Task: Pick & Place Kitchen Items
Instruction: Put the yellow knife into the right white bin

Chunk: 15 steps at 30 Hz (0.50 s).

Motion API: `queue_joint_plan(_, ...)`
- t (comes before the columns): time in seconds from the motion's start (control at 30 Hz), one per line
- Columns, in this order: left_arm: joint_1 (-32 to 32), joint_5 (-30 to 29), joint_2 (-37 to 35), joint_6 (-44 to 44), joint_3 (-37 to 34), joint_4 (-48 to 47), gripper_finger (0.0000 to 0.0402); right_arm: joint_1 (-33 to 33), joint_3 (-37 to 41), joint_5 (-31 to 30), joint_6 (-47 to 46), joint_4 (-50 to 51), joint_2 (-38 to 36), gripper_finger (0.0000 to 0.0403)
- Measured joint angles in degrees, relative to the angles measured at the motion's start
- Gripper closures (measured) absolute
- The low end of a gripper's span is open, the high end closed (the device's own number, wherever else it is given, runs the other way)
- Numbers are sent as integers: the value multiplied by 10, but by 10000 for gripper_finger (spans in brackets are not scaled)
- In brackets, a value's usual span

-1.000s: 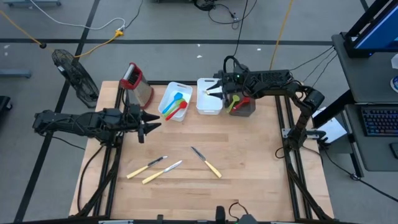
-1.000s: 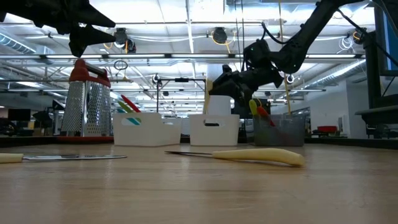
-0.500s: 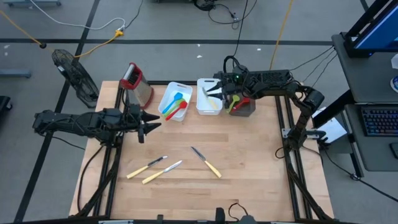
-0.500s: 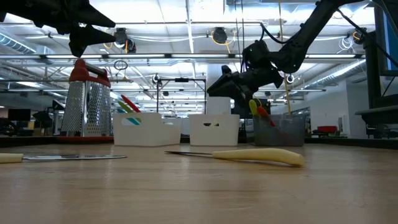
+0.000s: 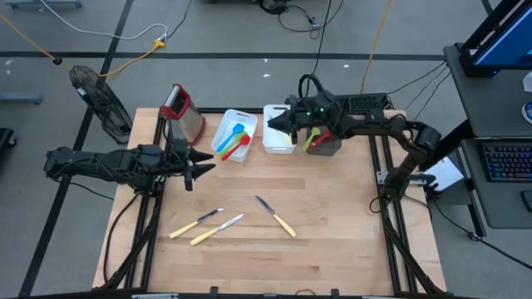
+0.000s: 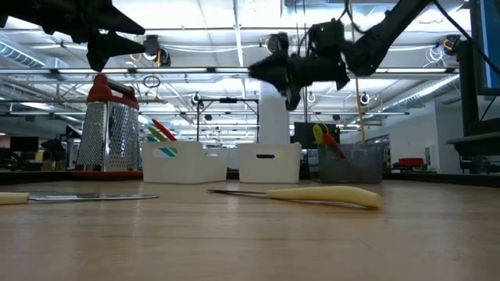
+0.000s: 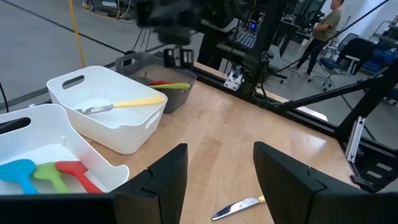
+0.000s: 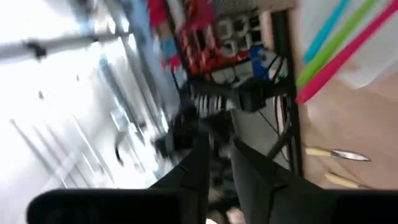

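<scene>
— What colours are out on that pale wood table (image 5: 332, 208)?

— Three knives with pale yellow handles and silver blades: one (image 5: 276, 216) off alone, two (image 5: 206, 225) side by side. The grater (image 5: 184, 113) is bare grey metal with a red top.

— And the bins?

— Two white ones. The left bin (image 5: 233, 135) has blue, green and red utensils (image 5: 234, 141) in it; the middle bin (image 7: 109, 106) holds another yellow-handled knife (image 7: 124, 104). The third bin (image 5: 326, 143) is dark grey, with green and red pieces (image 6: 326, 140) poking out.

— The arms?

— Both black.
</scene>
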State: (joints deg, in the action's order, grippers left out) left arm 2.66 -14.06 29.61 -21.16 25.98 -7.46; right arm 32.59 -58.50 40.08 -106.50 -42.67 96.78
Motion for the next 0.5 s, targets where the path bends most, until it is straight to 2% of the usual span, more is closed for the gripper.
queue_joint_plan(0.27, 0, 18, 0, -61, 0, 3, 215, -83, 0, -30, 243, 0, -74, 348)
queue_joint_plan(0.5, 0, 25, 0, -138, 0, 4, 215, -146, 0, -98, 414, 3, -140, 348)
